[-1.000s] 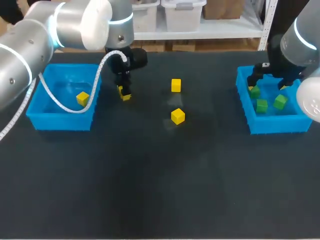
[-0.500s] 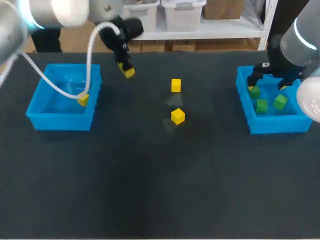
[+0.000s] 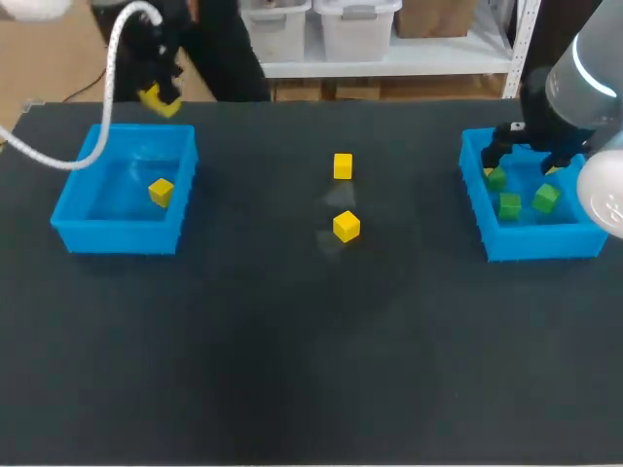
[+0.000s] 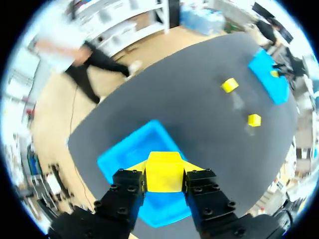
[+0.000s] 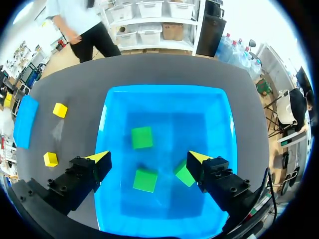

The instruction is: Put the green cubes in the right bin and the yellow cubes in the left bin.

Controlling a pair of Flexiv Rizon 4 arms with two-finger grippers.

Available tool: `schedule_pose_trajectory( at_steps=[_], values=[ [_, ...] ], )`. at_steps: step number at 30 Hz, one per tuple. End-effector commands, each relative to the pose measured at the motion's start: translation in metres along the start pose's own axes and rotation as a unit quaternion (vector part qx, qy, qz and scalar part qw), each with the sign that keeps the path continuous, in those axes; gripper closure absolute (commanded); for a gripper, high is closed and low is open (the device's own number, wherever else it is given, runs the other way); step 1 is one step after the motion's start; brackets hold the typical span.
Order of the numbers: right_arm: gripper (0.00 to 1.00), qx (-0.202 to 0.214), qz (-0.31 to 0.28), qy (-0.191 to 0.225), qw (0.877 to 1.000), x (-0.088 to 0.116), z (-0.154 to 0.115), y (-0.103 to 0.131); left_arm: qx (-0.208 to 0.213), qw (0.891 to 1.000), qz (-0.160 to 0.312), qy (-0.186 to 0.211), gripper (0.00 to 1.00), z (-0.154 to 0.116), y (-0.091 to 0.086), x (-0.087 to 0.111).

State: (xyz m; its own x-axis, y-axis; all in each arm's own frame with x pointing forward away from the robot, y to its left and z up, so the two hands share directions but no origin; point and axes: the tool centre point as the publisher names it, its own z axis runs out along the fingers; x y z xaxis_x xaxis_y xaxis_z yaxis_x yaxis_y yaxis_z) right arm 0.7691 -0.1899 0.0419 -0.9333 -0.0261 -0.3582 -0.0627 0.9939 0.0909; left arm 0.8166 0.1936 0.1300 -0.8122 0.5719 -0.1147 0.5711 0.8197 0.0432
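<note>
My left gripper [image 3: 161, 95] is shut on a yellow cube [image 3: 161, 101], held in the air above the far edge of the left blue bin [image 3: 117, 236]. In the left wrist view the cube [image 4: 164, 171] sits between the fingers, with the bin [image 4: 124, 155] beneath. One yellow cube [image 3: 162, 191] lies in that bin. Two more yellow cubes [image 3: 343, 165] [image 3: 346, 226] rest mid-table. My right gripper [image 5: 149, 159] hangs open over the right bin [image 5: 164, 90], which holds three green cubes [image 5: 142, 137] [image 5: 145, 179] [image 5: 183, 173].
The right bin [image 3: 540, 243] stands at the table's right side, my right arm over it. A white cable from my left arm loops over the left bin. Dark table surface stretches between the bins and toward the front.
My left arm has lifted the yellow cube off the table beside the left bin and carried it up and leftward to the bin's far edge. The right arm has stayed put.
</note>
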Motion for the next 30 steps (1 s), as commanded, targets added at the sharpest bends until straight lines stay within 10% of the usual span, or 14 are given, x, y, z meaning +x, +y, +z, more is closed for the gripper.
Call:
schedule_pose_trajectory(
  at_steps=[1,6,8,9,10,17,30],
  values=[
    [0.00,0.002,0.001,-0.004,1.000,0.003,-0.001,0.000,-0.032,0.991,-0.032,-0.129,1.00,0.009,0.006,0.037],
    [0.00,0.002,0.001,-0.004,1.000,0.003,-0.001,0.000,-0.042,0.993,-0.049,-0.102,0.99,0.015,0.012,0.051],
    [0.00,0.002,0.001,-0.004,1.000,0.003,-0.001,0.000,-0.052,0.993,-0.052,-0.092,0.67,0.015,0.013,0.053],
    [0.00,0.002,0.001,-0.004,1.000,0.003,-0.001,0.000,-0.057,0.993,-0.055,-0.089,0.21,0.015,0.014,0.054],
    [0.00,0.002,0.001,-0.004,1.000,0.003,-0.001,0.000,-0.061,0.993,-0.056,-0.089,0.00,0.013,0.015,0.054],
    [0.00,0.002,0.001,-0.004,1.000,0.003,-0.001,0.000,-0.061,0.991,-0.034,-0.117,0.00,-0.010,0.002,0.032],
    [0.00,0.002,0.001,-0.004,1.000,0.003,-0.001,0.000,0.029,0.977,0.174,-0.123,0.00,-0.008,-0.120,-0.067]
  ],
)
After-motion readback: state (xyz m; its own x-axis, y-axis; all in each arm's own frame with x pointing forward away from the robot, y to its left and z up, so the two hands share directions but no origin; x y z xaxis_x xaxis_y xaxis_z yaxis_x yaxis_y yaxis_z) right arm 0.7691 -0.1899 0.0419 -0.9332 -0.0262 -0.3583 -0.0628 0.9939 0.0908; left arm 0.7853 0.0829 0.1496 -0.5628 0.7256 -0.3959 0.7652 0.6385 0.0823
